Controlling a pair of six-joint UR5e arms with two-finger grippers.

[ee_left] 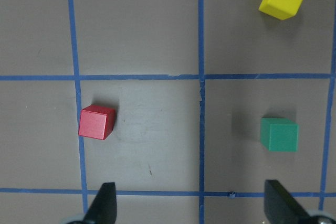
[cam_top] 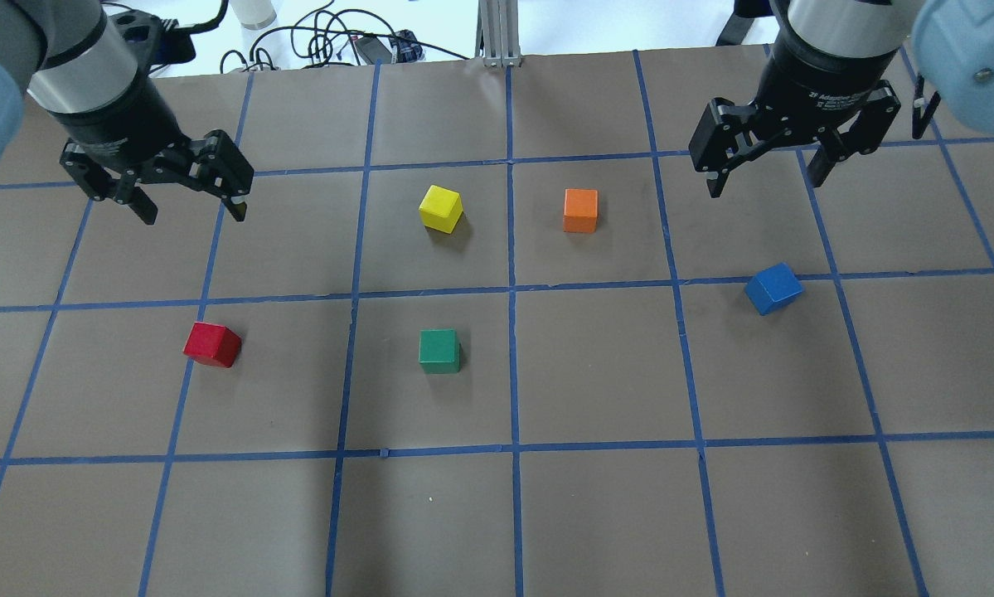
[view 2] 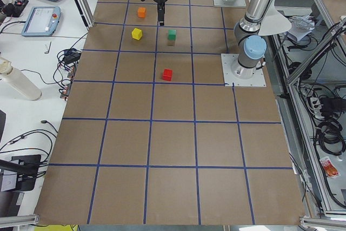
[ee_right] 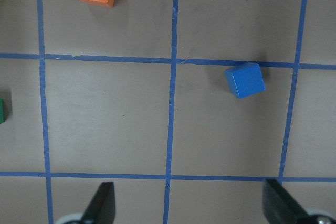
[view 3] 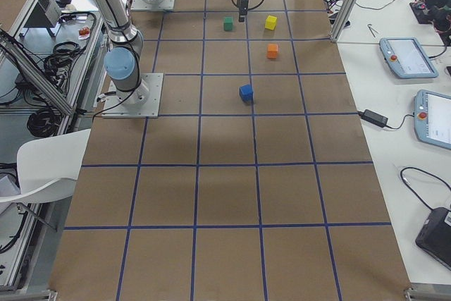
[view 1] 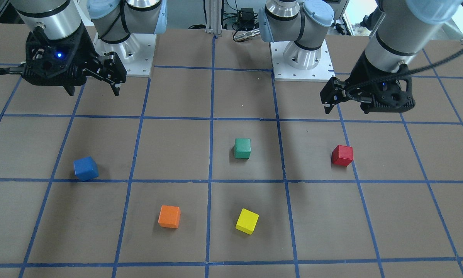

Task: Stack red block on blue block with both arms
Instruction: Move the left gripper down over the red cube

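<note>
The red block [cam_top: 212,344] sits on the brown table on my left side, also seen in the front view [view 1: 342,155] and the left wrist view [ee_left: 97,122]. My left gripper [cam_top: 191,214] hovers open and empty above the table, beyond the red block. The blue block [cam_top: 773,288] sits slightly rotated on my right side, also seen in the front view [view 1: 86,168] and the right wrist view [ee_right: 245,80]. My right gripper [cam_top: 766,184] hovers open and empty beyond the blue block. Both blocks lie apart from the grippers.
A green block [cam_top: 439,350] sits mid-table between the red and blue blocks. A yellow block [cam_top: 441,207] and an orange block [cam_top: 580,210] sit farther out. Blue tape lines grid the table. The arm bases [view 1: 301,58] stand at the near edge.
</note>
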